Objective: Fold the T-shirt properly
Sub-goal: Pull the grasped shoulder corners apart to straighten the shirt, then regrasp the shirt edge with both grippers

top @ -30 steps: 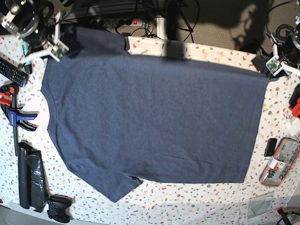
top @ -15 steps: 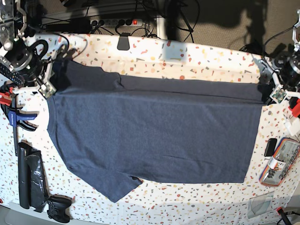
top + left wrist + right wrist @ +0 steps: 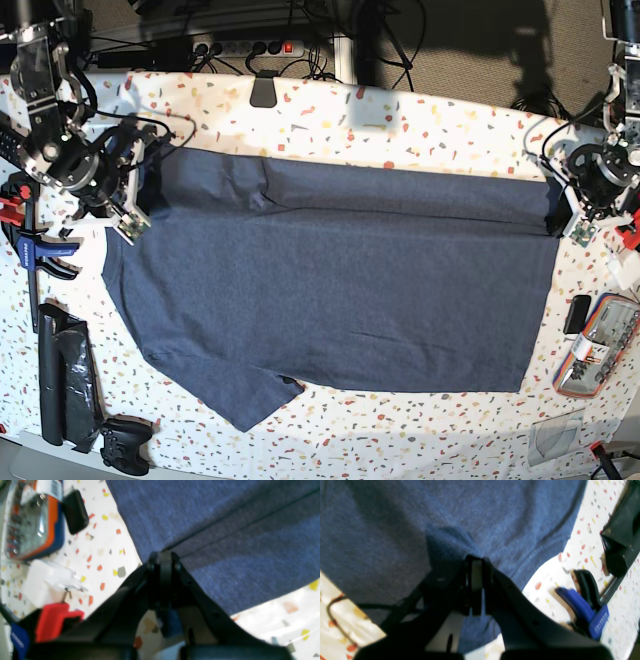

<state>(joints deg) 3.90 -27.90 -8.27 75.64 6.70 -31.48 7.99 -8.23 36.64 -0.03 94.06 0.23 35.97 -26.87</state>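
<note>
T-shirt (image 3: pixel 330 280) far edge folded, underside hidden.

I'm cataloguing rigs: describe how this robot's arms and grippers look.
Both arms end in round silver-and-black joint housings with loose black cables. A small green circuit board sits on a white mount by each wrist. The left gripper and right gripper have matte black, wedge-shaped plastic fingers tapering to narrow tips.

A white speckled surface (image 3: pixel 450 125) carried a spread slate-blue T-shirt (image 3: pixel 340 290), a black bag (image 3: pixel 65 375), a clear-lidded case (image 3: pixel 127 444) and a blue clamp (image 3: pixel 40 250).
</note>
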